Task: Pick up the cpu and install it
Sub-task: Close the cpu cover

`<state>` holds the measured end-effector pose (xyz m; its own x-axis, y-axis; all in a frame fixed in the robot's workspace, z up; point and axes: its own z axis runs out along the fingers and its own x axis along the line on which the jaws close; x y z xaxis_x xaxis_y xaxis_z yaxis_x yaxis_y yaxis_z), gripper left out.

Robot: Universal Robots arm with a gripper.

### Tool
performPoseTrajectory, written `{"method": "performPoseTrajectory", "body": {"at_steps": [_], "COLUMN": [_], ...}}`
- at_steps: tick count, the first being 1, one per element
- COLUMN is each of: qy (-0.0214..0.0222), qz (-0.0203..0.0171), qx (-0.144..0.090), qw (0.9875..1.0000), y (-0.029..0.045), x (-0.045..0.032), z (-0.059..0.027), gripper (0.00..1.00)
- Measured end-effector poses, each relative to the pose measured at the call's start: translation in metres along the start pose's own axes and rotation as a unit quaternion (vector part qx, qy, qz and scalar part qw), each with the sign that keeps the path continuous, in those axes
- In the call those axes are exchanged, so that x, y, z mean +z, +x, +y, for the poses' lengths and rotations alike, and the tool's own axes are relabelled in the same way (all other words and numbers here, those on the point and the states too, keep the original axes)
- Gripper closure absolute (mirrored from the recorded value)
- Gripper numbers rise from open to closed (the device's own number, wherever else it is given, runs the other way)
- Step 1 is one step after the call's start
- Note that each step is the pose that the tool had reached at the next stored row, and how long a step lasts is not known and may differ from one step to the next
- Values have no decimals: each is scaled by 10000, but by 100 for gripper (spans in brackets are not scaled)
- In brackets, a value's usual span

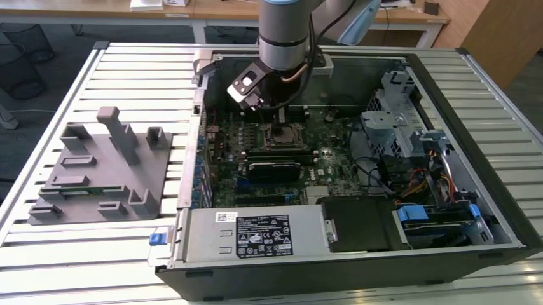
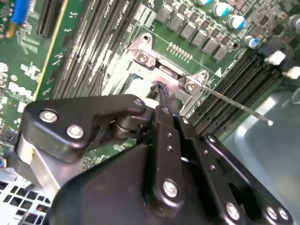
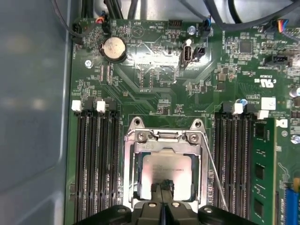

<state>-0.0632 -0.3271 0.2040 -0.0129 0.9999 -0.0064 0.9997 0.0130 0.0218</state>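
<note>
Slatted metal table [image 1: 127,63], open computer case [image 1: 475,165] lying on it, grey fixture tray [image 1: 102,171] off to the exterior view's left. I have the arm down inside the case, over the motherboard.

Where things are: the cpu [image 3: 166,166] lies flat inside the socket [image 3: 136,140], metal top up, frame on all sides. In the exterior view the gripper [image 1: 278,122] hangs right above that spot.

Claw: in both wrist views the gripper [image 3: 162,187] has its two thin tips pressed together, no gap that I can see, nothing between them. They sit at the chip's edge. Touching or a hair above, I can't tell.

My read: pick-up is done and I'm in the install step. The chip looks placed, not carried. Whether it's fully keyed into the socket I can't confirm from here.

Any further move calls for a clean vertical one, with no sideways drag across the chip. It should also stay off the lever [image 3: 213,173] (a thin wire just beside the frame, easy to snag). The memory stick [image 3: 262,173] is well clear.
</note>
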Motion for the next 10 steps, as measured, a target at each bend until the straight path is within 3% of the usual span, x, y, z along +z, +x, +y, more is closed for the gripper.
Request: {"method": "performPoseTrajectory", "body": {"at_steps": [4, 10], "qy": [0, 0], "qz": [-1, -1], "qx": [0, 0], "qw": [10000, 10000], "y": [-1, -23], "x": [-61, -67], "z": [1, 14], "gripper": [89, 89]}}
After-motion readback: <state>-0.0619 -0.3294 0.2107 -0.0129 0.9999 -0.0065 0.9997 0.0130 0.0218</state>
